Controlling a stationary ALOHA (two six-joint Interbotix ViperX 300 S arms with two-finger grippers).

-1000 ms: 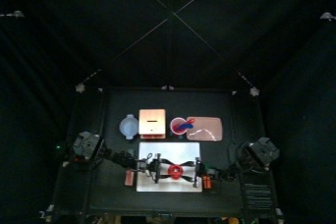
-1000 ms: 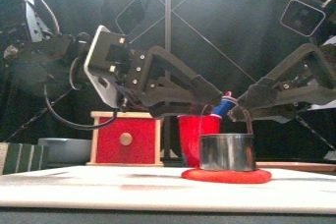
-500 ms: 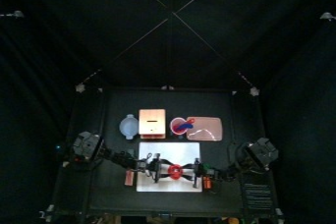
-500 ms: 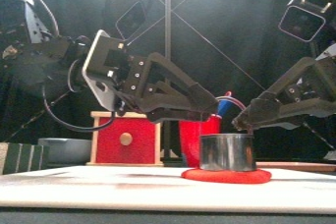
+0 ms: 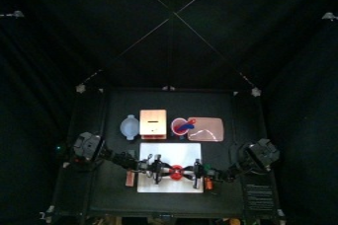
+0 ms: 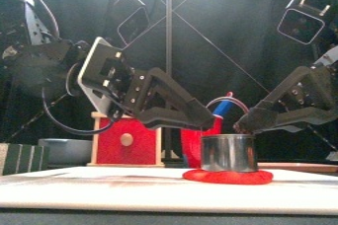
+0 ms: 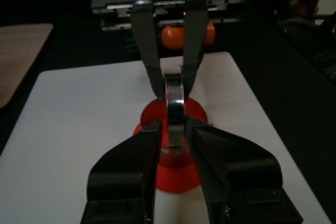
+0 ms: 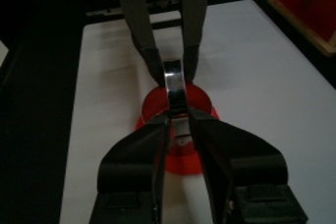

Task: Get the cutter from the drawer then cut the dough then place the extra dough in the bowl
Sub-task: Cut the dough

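The bowl [image 5: 128, 125] sits toward the table's back-left corner, with the box [image 5: 153, 122] just beside it. Over the board [image 6: 79, 185], the left gripper [image 7: 174, 135] has its jaws drawn narrow, pinching thin metal at the top of the cutter [image 6: 227, 152]. The cutter stands upright on the dough [image 6: 227, 177], about midway between the board's side edges. The right gripper [image 8: 176, 120] pinches the same metal from the opposite side. The cutter looks stiff, light and smooth, so it should take a firm pinch up top. The dough looks soft and floppy and may well stretch or tear. Its outer ring is best taken at the rim, low against the board.
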